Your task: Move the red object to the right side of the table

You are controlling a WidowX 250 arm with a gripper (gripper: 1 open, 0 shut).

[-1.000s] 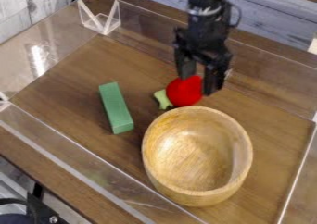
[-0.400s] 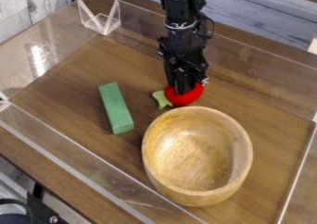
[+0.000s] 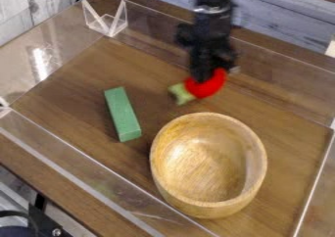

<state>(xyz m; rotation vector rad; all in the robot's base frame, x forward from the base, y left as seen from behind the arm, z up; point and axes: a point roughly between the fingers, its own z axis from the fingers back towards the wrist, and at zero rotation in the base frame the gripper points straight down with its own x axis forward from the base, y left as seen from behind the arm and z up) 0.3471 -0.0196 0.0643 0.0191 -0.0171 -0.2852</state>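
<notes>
The red object (image 3: 207,85) is a small red ball with a pale-green stub sticking out to its left. It hangs just above the brown wooden table (image 3: 78,79), beyond the far rim of the wooden bowl. My gripper (image 3: 206,76) points straight down from above and is shut on the top of the red object. The picture is blurred around the hand.
A round light wooden bowl (image 3: 210,163) stands at the front right, close under the red object. To the left of the bowl lies a green block (image 3: 123,114). A clear plastic stand (image 3: 105,18) sits at the back left. Low clear walls (image 3: 78,177) edge the table.
The gripper went from open above the red object to shut on it. The red object has come off the table a little and shifted right.
</notes>
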